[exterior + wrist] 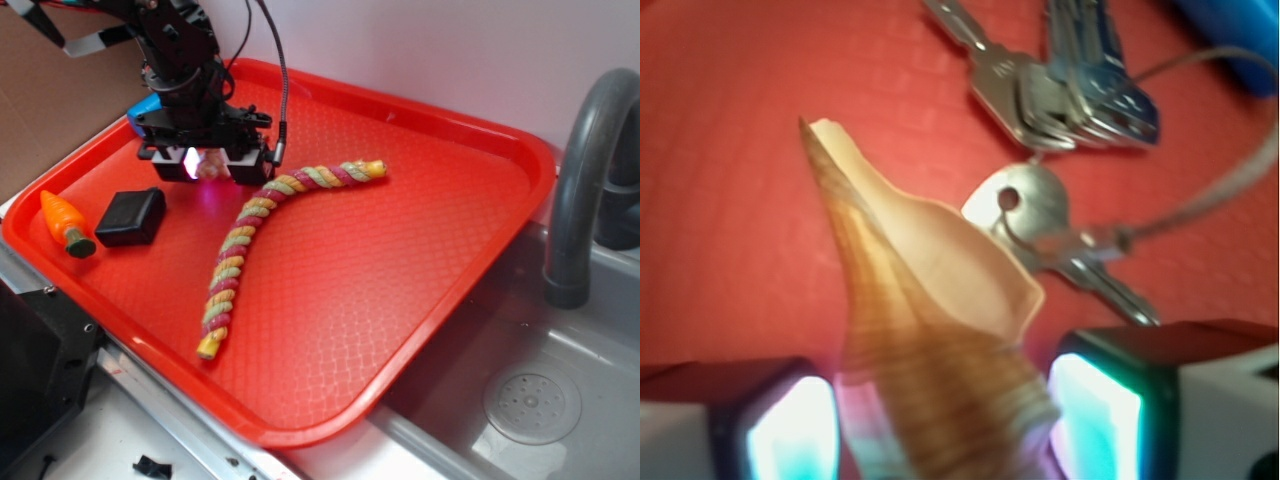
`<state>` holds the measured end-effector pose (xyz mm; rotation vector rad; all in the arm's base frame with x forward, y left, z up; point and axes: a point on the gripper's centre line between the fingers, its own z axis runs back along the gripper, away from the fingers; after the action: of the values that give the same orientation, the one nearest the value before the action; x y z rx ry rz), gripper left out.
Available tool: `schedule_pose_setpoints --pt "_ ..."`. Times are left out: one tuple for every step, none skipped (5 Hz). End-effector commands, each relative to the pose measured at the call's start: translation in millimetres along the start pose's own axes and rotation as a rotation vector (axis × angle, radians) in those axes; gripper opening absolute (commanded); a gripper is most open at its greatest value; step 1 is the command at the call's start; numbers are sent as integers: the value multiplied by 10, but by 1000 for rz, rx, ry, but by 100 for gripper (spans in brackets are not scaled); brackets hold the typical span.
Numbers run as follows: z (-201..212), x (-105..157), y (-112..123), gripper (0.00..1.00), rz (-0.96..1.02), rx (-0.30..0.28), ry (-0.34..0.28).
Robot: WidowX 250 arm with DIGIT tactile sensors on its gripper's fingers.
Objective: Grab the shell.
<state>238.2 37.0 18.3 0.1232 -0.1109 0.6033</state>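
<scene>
The shell (930,300) is tan-brown and ridged, with a pale pink opening and a long point aimed away from the camera over the red tray (730,200). Its bulbous end fills the space between the two glowing pads, and both pads (1090,420) press against it. My gripper (940,425) is shut on the shell. In the exterior view the gripper (207,165) sits low over the tray's back left part, with a pink glow between its fingers, and the fingers mostly hide the shell there.
A bunch of keys (1060,100) on a wire loop and a single key (1040,215) lie just beyond the shell. An orange toy carrot (62,222), a black block (132,217) and a twisted multicoloured rope (262,235) lie on the tray (420,390). A sink (530,400) and faucet (590,170) are on the right.
</scene>
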Motion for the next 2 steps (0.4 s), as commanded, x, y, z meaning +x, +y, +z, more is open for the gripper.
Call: schedule_pose_setpoints --pt "160 -35 24 0 -5 6 1" --pt "640 -80 -25 0 -77 -36 31"
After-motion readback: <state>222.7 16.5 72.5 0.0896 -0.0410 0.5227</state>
